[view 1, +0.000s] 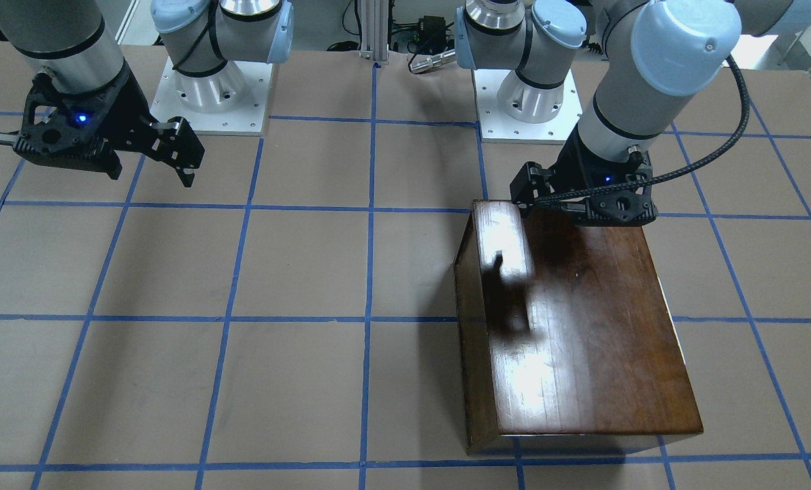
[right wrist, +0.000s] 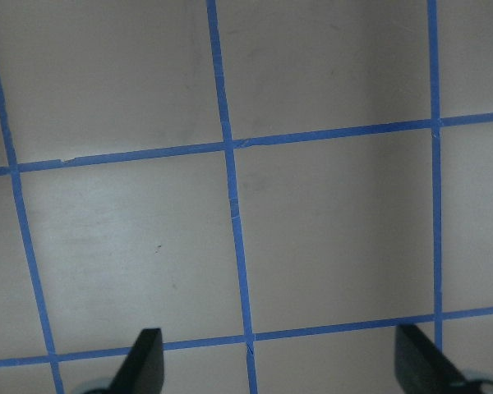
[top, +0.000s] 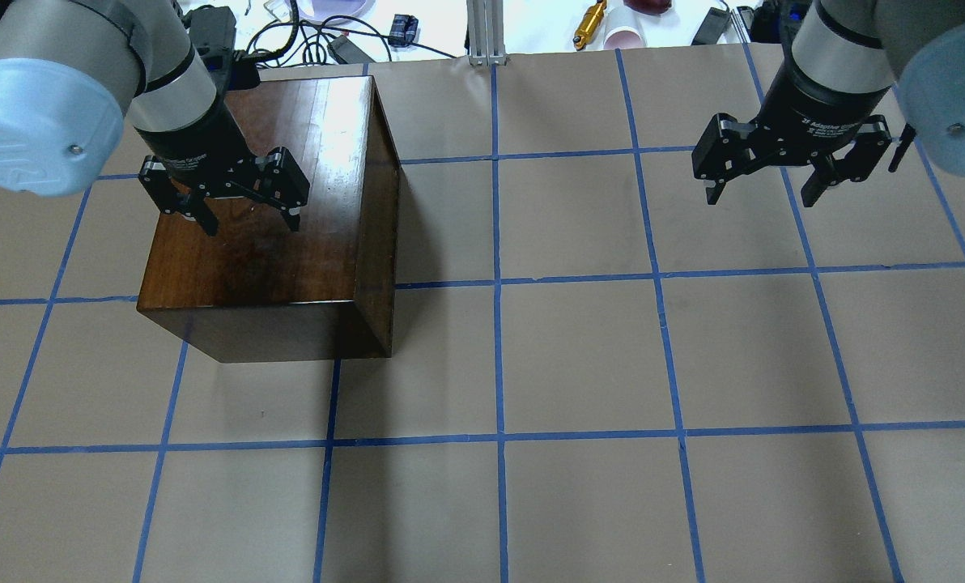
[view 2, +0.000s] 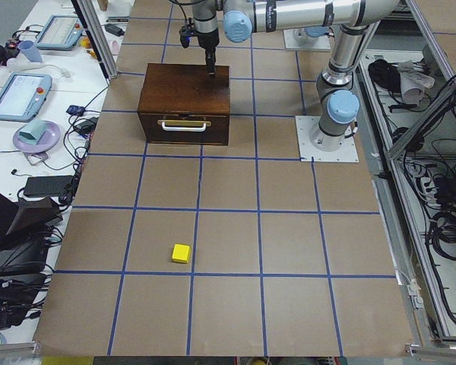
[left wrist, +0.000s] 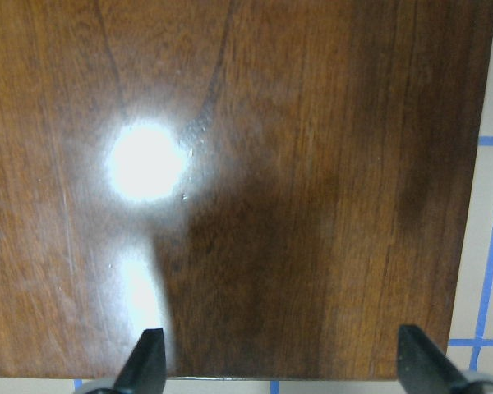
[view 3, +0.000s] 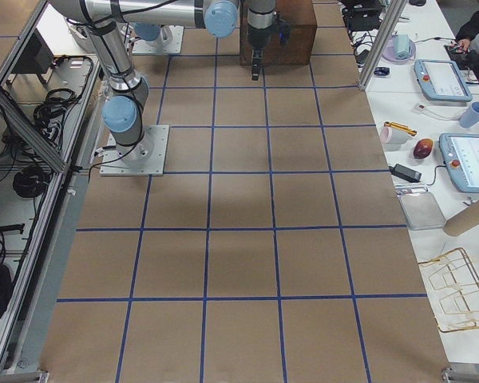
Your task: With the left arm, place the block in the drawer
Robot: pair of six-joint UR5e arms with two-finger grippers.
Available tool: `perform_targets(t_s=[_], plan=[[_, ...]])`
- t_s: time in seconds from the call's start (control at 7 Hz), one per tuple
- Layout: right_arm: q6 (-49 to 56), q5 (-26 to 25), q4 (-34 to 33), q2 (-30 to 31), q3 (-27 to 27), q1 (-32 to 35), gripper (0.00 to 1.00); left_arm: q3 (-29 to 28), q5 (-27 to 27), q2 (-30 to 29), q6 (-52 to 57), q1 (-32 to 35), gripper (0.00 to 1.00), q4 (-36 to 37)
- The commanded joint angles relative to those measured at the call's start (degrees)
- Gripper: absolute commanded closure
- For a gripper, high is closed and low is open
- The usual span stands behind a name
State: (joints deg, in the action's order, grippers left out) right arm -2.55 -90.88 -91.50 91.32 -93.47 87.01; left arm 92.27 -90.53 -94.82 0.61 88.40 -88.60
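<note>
drawer (view 2: 184, 129): closed | block (view 2: 181, 253): yellow cube, flat, well apart from drawer

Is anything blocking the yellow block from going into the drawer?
Only the drawer itself: it is shut in the box. Nothing else shows on the table between it and the block.

There was one yellow block (view 2: 182, 253). There was one brown wooden box (top: 272, 243). It had one drawer (view 2: 184, 135), and the drawer had one metal pull (view 2: 184, 122). There were two robot arms, the left arm (top: 171, 97) and the right arm (top: 835, 69). There were two grippers, the left gripper (top: 251, 228) and the right gripper (top: 762, 200). Each gripper had two fingers (top: 205, 220). There were two white base plates (view 1: 242, 122), one under each arm. There was one table (top: 580, 356).
</note>
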Motion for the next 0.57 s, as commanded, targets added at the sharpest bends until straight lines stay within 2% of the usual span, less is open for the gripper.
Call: perform_targets(t_s=[0.0,0.43], plan=[[0.0,0.0,0.0,0.0,0.0,0.0,0.0,-0.2,-0.1,0.0,0.1,-0.1,0.0,0.0],[0.0,0.0,0.0,0.0,0.0,0.0,0.0,-0.7,0.5,0.3,-0.3,-0.1,0.0,0.7]])
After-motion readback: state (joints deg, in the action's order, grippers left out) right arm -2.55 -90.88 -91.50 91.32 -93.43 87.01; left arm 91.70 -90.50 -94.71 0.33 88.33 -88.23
